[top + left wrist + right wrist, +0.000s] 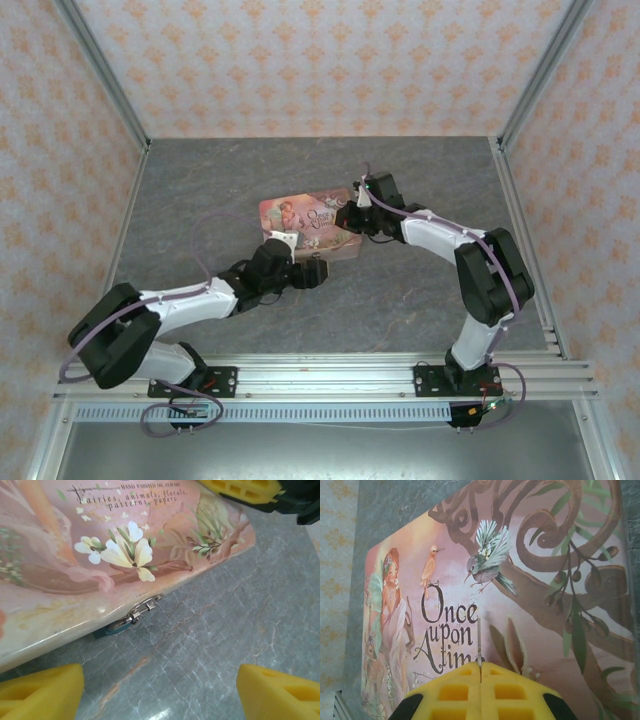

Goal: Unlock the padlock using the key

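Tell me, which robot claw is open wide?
The left claw, near the pink tin: its yellow fingers stand far apart. The right claw is pinched shut on a thin metal key.

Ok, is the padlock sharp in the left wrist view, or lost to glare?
Left wrist: padlock sharp enough but shadowed beneath the tin; glare sits on the tin rim, not the padlock; own fingers blurred. Top external: evenly lit, no glare.

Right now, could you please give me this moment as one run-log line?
left gripper: open, facing padlock at tin edge | right gripper: shut on key, over tin lid | key not yet in padlock
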Robot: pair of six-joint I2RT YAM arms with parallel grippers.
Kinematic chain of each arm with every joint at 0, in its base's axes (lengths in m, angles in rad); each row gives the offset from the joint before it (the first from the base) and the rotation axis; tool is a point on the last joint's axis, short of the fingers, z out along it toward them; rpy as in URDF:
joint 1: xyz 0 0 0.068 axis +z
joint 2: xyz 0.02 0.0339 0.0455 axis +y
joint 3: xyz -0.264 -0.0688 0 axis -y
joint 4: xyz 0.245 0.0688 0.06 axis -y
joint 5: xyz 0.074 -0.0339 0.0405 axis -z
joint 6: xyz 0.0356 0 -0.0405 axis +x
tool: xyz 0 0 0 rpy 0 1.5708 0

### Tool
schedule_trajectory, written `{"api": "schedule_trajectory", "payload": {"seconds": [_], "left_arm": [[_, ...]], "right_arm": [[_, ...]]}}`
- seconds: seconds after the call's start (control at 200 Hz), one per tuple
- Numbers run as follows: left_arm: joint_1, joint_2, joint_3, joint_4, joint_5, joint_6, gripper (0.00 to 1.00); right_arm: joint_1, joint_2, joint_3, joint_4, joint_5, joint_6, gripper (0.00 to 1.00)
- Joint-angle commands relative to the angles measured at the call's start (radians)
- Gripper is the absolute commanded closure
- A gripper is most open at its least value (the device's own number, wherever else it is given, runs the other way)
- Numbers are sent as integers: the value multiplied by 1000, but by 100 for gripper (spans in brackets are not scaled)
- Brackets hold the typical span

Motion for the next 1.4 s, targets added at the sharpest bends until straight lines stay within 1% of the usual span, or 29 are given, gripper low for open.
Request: {"api": "schedule_trajectory", "payload": {"seconds": [0.0,0.095,0.325,0.46,0.776,0.866,1.086,1.391], "left_arm": [[-8,44,-8,126,-79,0,20],[-8,86,-12,158,-101,15,20],[-18,178,-34,286,-115,34,20],[-24,226,-13,293,-148,36,21],[-24,263,29,272,-206,42,24],[-24,277,38,273,-211,44,26],[-24,278,61,275,-212,41,37],[-25,257,74,256,-228,35,45]], "right_arm": [[9,31,10,-72,61,-27,100],[13,34,0,-80,80,-35,100],[22,47,-18,-54,94,-35,100],[27,49,-19,-53,98,-39,100],[28,56,-6,-60,92,-47,100],[27,56,-2,-62,89,-50,100],[28,54,-3,-65,85,-52,100],[33,55,-2,-60,84,-46,100]]}}
